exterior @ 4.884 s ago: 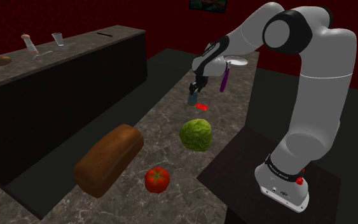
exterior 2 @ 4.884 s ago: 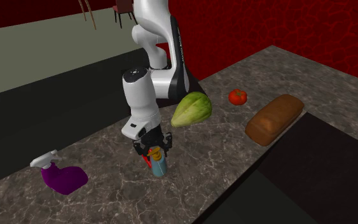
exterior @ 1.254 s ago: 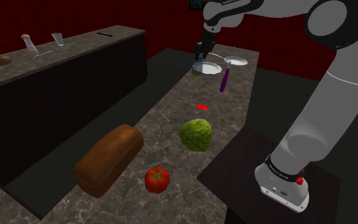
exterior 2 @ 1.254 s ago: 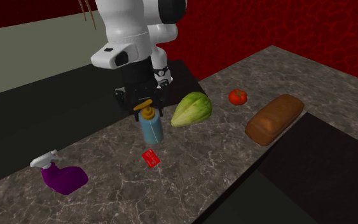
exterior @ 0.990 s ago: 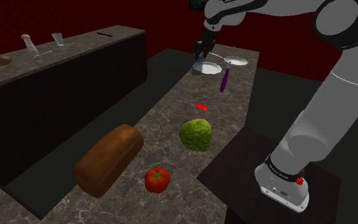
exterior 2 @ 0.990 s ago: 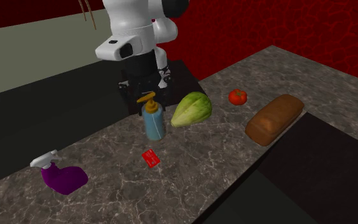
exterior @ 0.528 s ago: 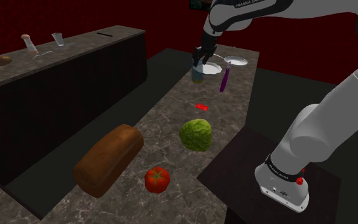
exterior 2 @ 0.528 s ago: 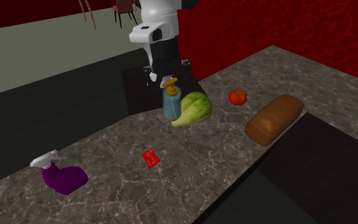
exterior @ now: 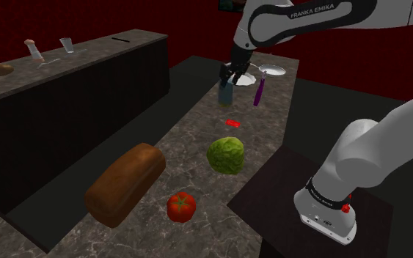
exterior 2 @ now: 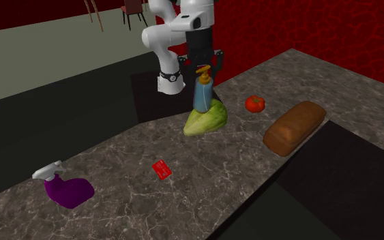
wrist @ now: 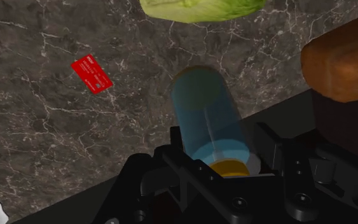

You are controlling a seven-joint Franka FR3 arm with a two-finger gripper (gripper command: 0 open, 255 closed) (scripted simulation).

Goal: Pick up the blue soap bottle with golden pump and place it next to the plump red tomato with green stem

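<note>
The blue soap bottle (exterior 2: 202,95) with a golden pump hangs upright in the air, held at its top by my gripper (exterior 2: 202,67), which is shut on it. In the second exterior view it hovers in front of the green lettuce (exterior 2: 206,117). The red tomato (exterior 2: 254,103) with a green stem lies further to that view's right, apart from the bottle. In the shoulder view the bottle (exterior: 226,90) hangs under the gripper (exterior: 229,73), and the tomato (exterior: 181,206) sits near the counter's front. The wrist view looks down the bottle (wrist: 208,118) between the fingers.
A brown bread loaf (exterior: 124,182) lies beside the tomato, and the lettuce (exterior: 227,155) sits between tomato and bottle. A small red card (exterior 2: 161,169) and a purple spray bottle (exterior 2: 67,189) lie on the marble counter (exterior 2: 204,184). A second counter (exterior: 80,62) runs along the shoulder view's left.
The gripper has lifted the bottle off the counter by the red card and carried it toward the second exterior view's right, to the lettuce. Nothing else has moved.
</note>
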